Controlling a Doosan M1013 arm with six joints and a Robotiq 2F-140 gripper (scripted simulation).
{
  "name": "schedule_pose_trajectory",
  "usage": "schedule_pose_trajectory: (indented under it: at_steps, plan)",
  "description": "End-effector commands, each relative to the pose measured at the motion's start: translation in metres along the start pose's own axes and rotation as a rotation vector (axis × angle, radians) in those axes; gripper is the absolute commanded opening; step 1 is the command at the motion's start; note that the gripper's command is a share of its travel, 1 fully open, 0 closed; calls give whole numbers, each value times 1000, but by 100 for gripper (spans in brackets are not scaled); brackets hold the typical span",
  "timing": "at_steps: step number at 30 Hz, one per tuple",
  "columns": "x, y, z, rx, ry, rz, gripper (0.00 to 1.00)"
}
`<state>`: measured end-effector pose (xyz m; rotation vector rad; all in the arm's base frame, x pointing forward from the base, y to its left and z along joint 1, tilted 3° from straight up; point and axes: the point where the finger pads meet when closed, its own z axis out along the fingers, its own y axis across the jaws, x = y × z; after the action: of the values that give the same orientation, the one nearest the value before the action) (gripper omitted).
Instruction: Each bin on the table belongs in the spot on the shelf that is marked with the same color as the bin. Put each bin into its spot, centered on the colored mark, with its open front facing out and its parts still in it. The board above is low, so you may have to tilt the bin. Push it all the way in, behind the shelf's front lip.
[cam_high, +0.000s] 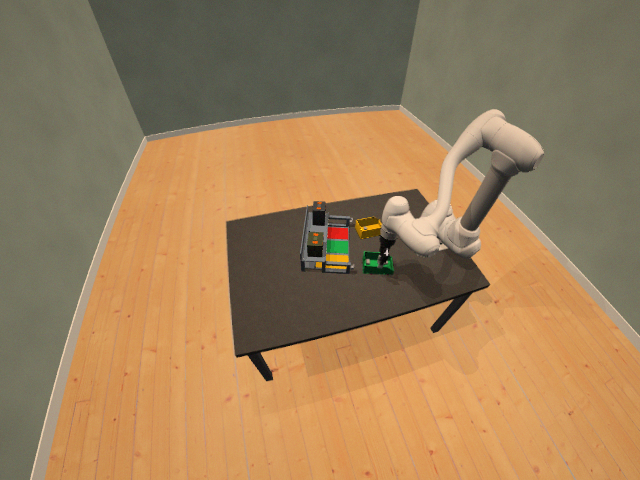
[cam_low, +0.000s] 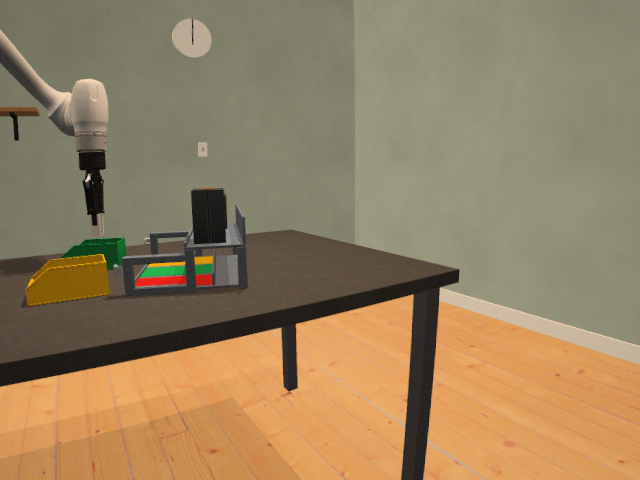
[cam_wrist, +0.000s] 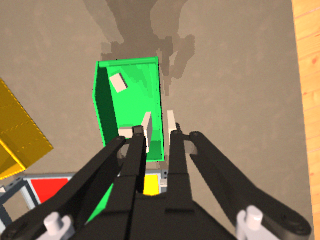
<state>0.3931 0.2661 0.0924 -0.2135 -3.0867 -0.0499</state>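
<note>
Arm (cam_high: 467, 155): smooth off-white tubular links with rounded, bulbous joint housings. Wrist ends in a pale ribbed collar, then a black flange. Tool (cam_wrist: 159, 129): black linkage bars, pale beige fingertip pads (cam_wrist: 171, 120), and light grey pivot pins at the outer knuckles.

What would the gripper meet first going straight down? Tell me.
Most likely the green bin. The gripper points straight down over the bin's side wall, one finger inside it and one outside, so the wall would slide between them. Depth is hard to judge.
</note>
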Motion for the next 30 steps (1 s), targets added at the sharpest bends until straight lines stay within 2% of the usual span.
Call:
schedule_pose_trajectory:
  at_steps: [1, 30]
  plan:
    - [0, 0, 2, 0, 0, 0, 24]
    - [0, 0, 32, 0, 0, 0, 24]
